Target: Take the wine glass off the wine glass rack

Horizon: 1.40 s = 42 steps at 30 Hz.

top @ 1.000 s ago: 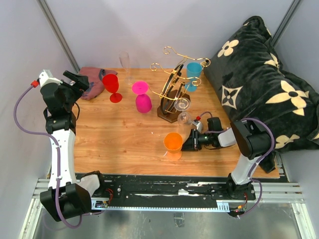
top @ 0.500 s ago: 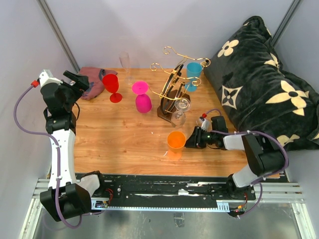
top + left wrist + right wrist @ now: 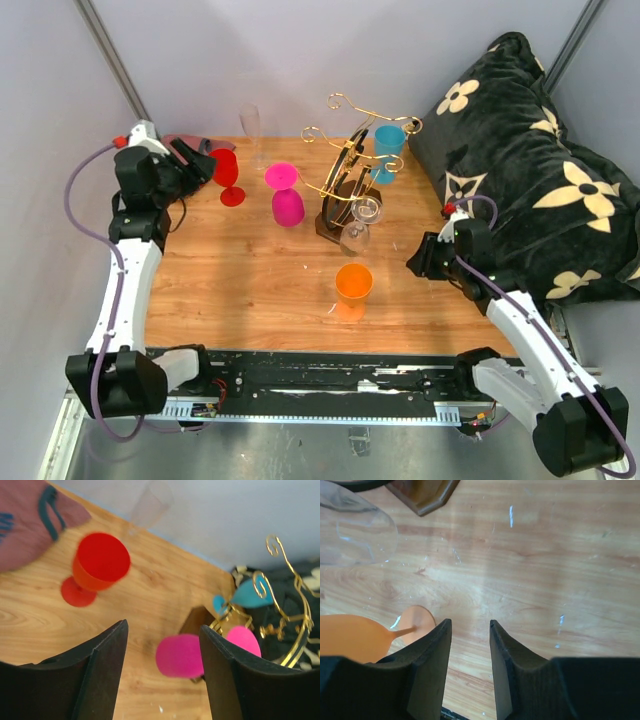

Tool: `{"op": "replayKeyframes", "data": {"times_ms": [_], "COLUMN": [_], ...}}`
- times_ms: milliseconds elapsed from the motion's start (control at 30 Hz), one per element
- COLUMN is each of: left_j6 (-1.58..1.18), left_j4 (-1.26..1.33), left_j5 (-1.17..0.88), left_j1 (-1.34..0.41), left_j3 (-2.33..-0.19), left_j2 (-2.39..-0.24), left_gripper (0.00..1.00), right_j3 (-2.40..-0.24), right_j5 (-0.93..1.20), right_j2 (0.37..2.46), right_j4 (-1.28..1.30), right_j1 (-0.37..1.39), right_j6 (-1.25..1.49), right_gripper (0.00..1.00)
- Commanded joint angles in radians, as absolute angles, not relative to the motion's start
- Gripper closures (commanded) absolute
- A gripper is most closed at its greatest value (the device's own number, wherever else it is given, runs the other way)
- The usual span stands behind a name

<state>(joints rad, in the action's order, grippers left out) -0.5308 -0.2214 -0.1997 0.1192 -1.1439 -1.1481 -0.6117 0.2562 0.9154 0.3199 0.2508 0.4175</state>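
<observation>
A blue glass (image 3: 388,150) stands at the rack's (image 3: 333,228) 1 o'clock and a clear glass (image 3: 356,238) sits at its 5 o'clock foot, hung or standing I cannot tell. A good grab takes the stem and slides it outward, not up. The right gripper (image 3: 415,262), at the rack's 4 o'clock, points toward 9, fingers slightly apart and empty; the left gripper (image 3: 200,160), open and empty, hovers at the table's (image 3: 250,270) 10 o'clock.

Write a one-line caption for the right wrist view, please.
Right hand open above the wooden table, an orange wine glass beside it, a clear glass and the rack's dark base ahead.
</observation>
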Motion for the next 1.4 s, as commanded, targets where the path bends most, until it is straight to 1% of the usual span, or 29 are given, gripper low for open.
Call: {"op": "replayKeyframes", "data": {"times_ms": [0,67,133,233,333,467,600,667,800,900,1100,1167,1367], "left_j6": [-0.509,-0.437,-0.3,-0.055,0.111,0.339,0.587,0.737,0.962,1.062,1.171,1.199,1.243], "left_j4": [-0.168,-0.136,-0.115,0.005,0.12,0.179,0.269,0.315,0.35,0.45,0.599,0.638,0.65], "left_j5": [-0.343,-0.342,-0.246,-0.136,-0.13,-0.121,-0.134,-0.108,-0.003,0.064,0.154,0.156,0.161], "left_j1": [0.042,-0.021,-0.132,-0.243,-0.271,-0.286,-0.388,-0.444,-0.545,-0.588,-0.62,-0.624,-0.627], "left_j3": [-1.073,-1.062,-1.047,-0.944,-0.823,-0.729,-0.65,-0.618,-0.62,-0.601,-0.611,-0.61,-0.645], "left_j2": [-1.127,-1.132,-1.116,-1.032,-0.939,-0.864,-0.842,-0.855,-0.931,-0.961,-1.055,-1.078,-1.156], "left_gripper": [0.34,0.31,0.27,0.24,0.2,0.16,0.14,0.12,0.13,0.13,0.18,0.19,0.25], "right_j3": [-0.678,-0.692,-0.703,-0.699,-0.697,-0.701,-0.706,-0.71,-0.708,-0.7,-0.694,-0.694,-0.693], "right_j5": [0.15,0.149,0.16,0.177,0.179,0.187,0.213,0.223,0.231,0.233,0.23,0.229,0.23], "right_j2": [0.897,0.9,0.907,0.91,0.91,0.918,0.943,0.954,0.956,0.946,0.937,0.939,0.933], "right_j4": [0.502,0.5,0.495,0.482,0.475,0.462,0.435,0.429,0.418,0.414,0.412,0.412,0.41], "right_j1": [0.27,0.272,0.272,0.273,0.272,0.272,0.272,0.272,0.272,0.272,0.272,0.272,0.272], "right_j6": [0.338,0.33,0.327,0.332,0.334,0.335,0.339,0.343,0.353,0.357,0.354,0.352,0.352], "right_gripper": [0.62,0.62,0.62,0.62,0.61,0.61,0.61,0.61,0.61,0.61,0.6,0.6,0.6]}}
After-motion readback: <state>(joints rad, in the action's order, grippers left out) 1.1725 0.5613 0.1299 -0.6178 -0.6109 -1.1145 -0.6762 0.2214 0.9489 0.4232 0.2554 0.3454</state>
